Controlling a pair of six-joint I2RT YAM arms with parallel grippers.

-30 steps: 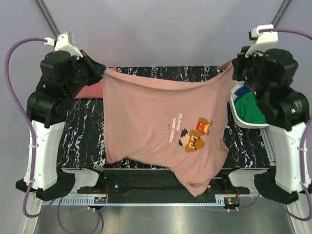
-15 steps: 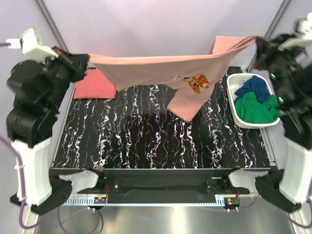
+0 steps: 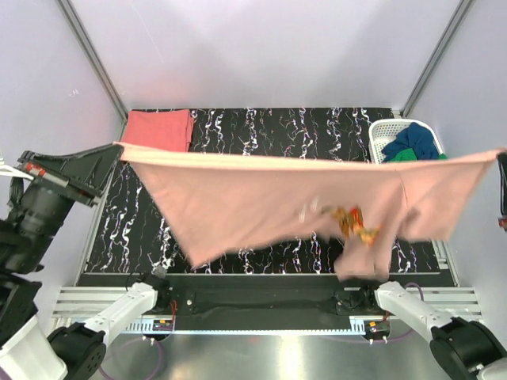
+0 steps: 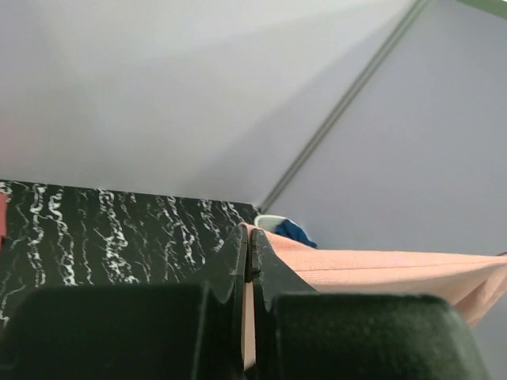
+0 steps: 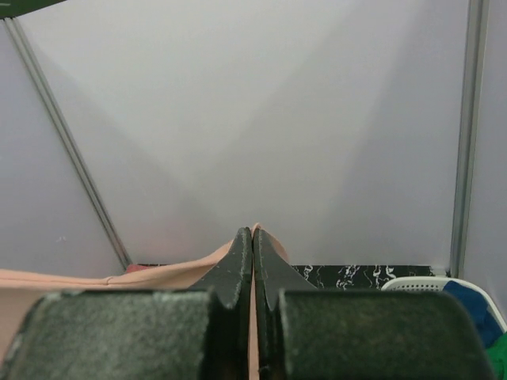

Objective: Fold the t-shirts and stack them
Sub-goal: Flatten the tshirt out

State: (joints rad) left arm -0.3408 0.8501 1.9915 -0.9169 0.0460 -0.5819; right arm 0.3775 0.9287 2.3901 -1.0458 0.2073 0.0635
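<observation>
STEP: spreading pale salmon-pink cloth t-shirt (image 3: pixel 253 198), held taut across mid-frame above black marbled surface (image 3: pixel 277 131) | left tool (image 4: pixel 248 237), right tool (image 5: pixel 253 237): pinched shut on its upper corners | NEXT: probably lowering flat, keeping tension

Matt cloth t-shirt (image 3: pixel 253 198), glossy table (image 3: pixel 277 131), plastic basket (image 3: pixel 375 133)

The stretched t-shirt (image 3: pixel 261 202) spans the bench (image 3: pixel 277 131) from left to right above its surface, one end pinched in the left hand (image 4: pixel 248 239) at the left side, the other in the right hand (image 5: pixel 253 237) at the right side, its body hanging toward the near edge. The folded t-shirt (image 3: pixel 158 129) lies on the far left corner of the bench. The basket (image 3: pixel 379 131) stands at the far right corner, behind the stretched t-shirt, with loose garments (image 3: pixel 413 142) in it.
</observation>
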